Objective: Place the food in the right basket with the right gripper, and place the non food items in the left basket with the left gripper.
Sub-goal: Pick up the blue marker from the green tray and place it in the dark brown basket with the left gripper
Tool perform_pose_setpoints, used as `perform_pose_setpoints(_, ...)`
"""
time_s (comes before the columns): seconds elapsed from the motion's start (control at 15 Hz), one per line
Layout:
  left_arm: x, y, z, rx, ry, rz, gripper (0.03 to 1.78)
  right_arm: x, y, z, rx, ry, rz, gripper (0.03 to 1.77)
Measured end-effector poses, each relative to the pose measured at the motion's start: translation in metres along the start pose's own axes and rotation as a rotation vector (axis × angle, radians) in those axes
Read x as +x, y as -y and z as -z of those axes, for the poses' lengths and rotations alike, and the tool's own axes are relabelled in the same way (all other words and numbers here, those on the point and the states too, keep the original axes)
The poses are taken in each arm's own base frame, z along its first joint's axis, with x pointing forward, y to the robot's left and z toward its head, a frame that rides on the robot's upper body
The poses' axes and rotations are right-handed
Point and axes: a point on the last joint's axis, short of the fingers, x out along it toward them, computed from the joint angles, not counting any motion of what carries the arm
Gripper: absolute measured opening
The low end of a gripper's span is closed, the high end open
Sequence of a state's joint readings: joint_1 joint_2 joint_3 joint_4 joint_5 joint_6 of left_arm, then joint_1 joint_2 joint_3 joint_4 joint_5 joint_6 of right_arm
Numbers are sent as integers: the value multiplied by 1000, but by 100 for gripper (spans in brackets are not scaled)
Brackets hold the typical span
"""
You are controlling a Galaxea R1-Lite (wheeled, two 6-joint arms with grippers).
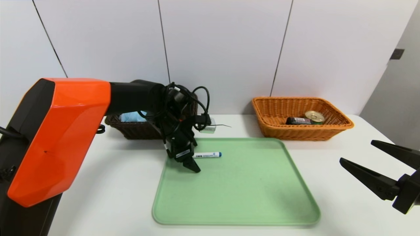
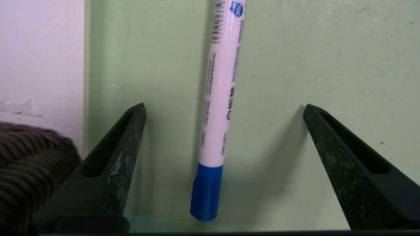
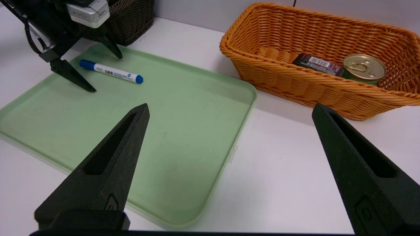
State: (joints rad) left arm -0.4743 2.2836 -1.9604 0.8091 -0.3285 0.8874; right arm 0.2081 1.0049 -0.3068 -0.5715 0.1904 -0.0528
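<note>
A white marker (image 1: 207,154) with a blue cap lies flat near the far left corner of the green tray (image 1: 246,196). My left gripper (image 1: 192,159) hangs low over its cap end, open. In the left wrist view the marker (image 2: 220,98) lies between the spread fingers of the left gripper (image 2: 224,106), touching neither. A light-blue pouf (image 1: 131,116) sits in the dark brown left basket (image 1: 134,129). The tin (image 1: 314,116) and black container (image 1: 298,121) lie in the orange right basket (image 1: 272,127). My right gripper (image 1: 357,151) is open and empty at the table's right.
The tray's rim (image 3: 239,131) runs to the left of the right gripper (image 3: 229,106), with bare white table beside it. The orange basket (image 3: 295,85) stands just beyond the tray's far right corner. A white wall runs behind both baskets. Cables hang off the left wrist.
</note>
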Motion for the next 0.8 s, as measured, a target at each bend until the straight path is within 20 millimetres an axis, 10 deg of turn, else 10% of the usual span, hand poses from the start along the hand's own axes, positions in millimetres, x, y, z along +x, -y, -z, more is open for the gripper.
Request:
perform_pose_setpoints(0.4, 6, -5, 8, -21, 11, 26, 169, 0, -2, 0, -3, -1, -17, 171)
perform_pose_setpoints(0.8, 2, -8, 12, -23, 6, 19, 98, 0, -3, 0, -4, -1, -23, 171)
